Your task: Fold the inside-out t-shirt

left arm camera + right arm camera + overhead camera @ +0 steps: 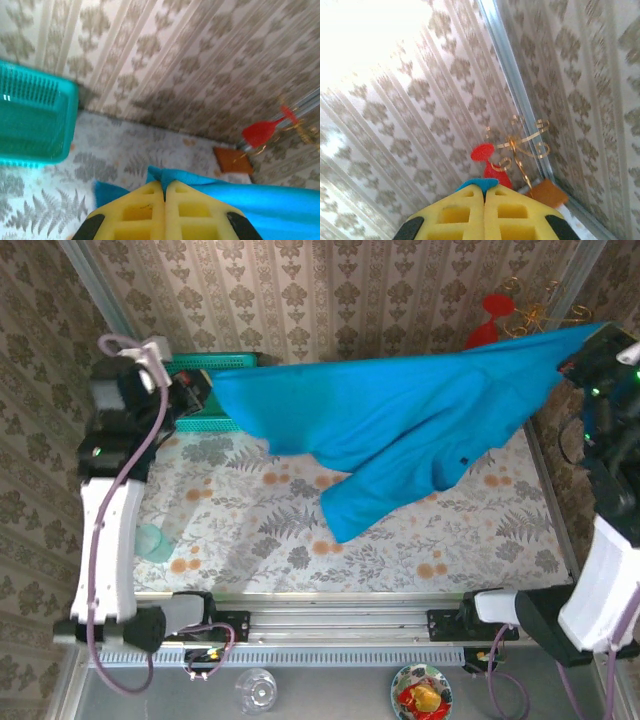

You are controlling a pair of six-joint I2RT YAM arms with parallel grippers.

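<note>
Two grippers have the t-shirt (pixel 400 420) strung out in the air, as I see it from the top camera. The left gripper (pixel 208 385) pinches one edge of the cloth right in front of the teal mesh basket (pixel 215 362). The right gripper (pixel 568 358) pinches the opposite edge far across from the basket, by the other side wall. Between them the teal-blue fabric stretches in a broad band. One loose fold sags toward the flowered table (pixel 250 520), well away from the basket, and I cannot tell if it touches the surface.

On the left wrist camera, the left gripper (pixel 164 192) has its yellow jaws pressed together with a bunched edge of the t-shirt (pixel 260 200) clamped between them. The cloth runs off on the side away from the basket (pixel 35 120), which sits on the table against the patterned wall. Far from the basket, in the corner, I see a red goblet (pixel 260 131) and a brown block (pixel 232 160).

On the right wrist camera, the right gripper (pixel 484 192) also has its jaws together, and a small tuft of the t-shirt (pixel 477 182) pokes out at the tips, so it is gripping fabric. Past the tips stand the red goblet (pixel 482 152), a gold wire stand (pixel 520 142) and the brown block (pixel 547 192) in the wall corner.
</note>
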